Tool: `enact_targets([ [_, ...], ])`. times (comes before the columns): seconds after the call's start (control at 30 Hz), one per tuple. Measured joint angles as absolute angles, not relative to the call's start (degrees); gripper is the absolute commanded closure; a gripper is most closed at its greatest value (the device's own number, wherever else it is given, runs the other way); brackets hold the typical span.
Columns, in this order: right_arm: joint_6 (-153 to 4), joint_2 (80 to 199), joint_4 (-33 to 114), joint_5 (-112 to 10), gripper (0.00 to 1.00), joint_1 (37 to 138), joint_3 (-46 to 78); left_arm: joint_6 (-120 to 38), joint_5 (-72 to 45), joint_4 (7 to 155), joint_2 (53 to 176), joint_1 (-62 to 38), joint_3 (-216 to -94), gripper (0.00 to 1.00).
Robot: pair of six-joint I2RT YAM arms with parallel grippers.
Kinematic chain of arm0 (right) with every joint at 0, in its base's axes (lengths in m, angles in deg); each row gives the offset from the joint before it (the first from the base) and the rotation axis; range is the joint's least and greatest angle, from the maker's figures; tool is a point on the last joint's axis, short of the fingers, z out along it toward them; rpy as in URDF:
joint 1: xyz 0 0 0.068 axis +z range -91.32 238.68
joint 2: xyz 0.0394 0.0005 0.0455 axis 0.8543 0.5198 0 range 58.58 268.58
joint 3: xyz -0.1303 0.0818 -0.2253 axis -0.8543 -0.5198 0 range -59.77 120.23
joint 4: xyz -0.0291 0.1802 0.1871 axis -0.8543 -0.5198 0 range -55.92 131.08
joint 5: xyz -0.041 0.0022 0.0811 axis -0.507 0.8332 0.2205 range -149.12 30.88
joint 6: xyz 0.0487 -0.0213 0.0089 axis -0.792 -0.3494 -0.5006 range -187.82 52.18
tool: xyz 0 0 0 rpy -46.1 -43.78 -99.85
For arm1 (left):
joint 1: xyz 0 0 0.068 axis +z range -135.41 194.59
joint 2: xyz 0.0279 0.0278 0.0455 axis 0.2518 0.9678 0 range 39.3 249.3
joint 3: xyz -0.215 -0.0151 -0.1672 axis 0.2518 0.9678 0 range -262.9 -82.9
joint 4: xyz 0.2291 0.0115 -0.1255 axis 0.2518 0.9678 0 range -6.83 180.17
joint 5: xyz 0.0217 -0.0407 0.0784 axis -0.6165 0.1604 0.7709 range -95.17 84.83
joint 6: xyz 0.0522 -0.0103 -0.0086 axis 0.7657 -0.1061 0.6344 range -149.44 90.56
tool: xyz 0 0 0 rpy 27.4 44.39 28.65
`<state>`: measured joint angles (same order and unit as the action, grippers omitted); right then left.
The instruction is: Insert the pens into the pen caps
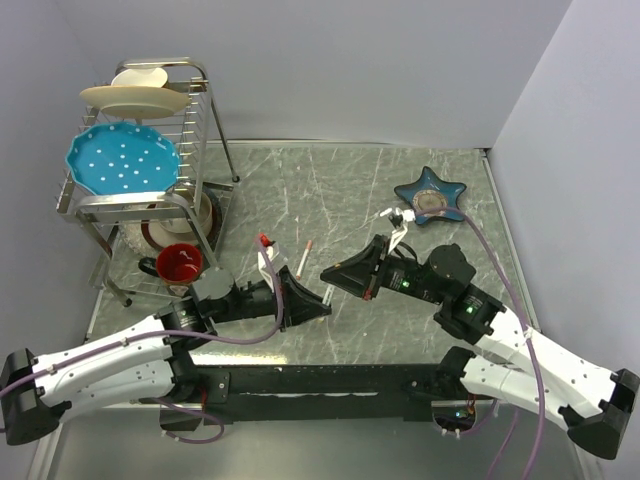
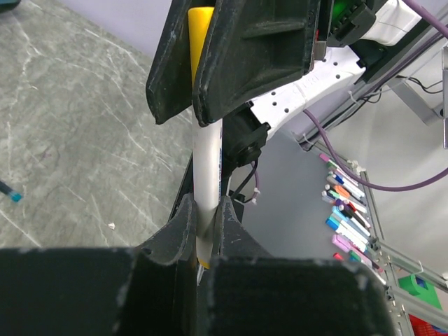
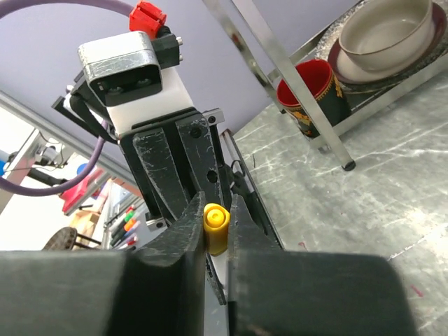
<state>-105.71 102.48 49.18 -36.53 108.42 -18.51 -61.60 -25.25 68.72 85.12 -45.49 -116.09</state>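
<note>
A white-barrelled pen [image 2: 208, 161] is gripped near its lower end by my left gripper [image 2: 203, 210], which is shut on it. A yellow-orange pen cap [image 3: 215, 228] sits in line at the pen's other end, pinched by my right gripper [image 3: 215, 210]. The cap also shows in the left wrist view [image 2: 199, 28]; the fingers hide the joint between cap and barrel. In the top view the left gripper [image 1: 308, 300] and right gripper [image 1: 336, 273] meet tip to tip above the table's middle. A white pen with a red end [image 1: 304, 256] lies on the table just behind them.
A wire dish rack [image 1: 205, 130] with a blue plate [image 1: 122, 158] and cream dishes stands at the back left, with a red mug [image 1: 180, 264] at its foot. A blue star-shaped dish [image 1: 431, 195] sits at the back right. A blue-tipped stick [image 2: 8, 192] lies on the table.
</note>
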Motion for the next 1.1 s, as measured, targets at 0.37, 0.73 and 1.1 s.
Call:
enact_targets([
  [0.37, -105.6, 98.1, 47.8, -38.4, 0.50, 109.2, -20.0, -61.6, -26.3, 68.0, 87.0, -45.7, -117.5, 0.99],
  [0.73, -103.9, 98.3, 43.6, -39.5, 0.23, 109.6, -14.3, -61.6, -25.7, 68.1, 86.8, -45.6, -118.2, 0.99],
  [1.1, -101.5, 100.9, 41.4, -41.1, 0.31, 109.6, -9.1, -61.9, -26.3, 67.8, 84.8, -45.6, -118.2, 0.99],
])
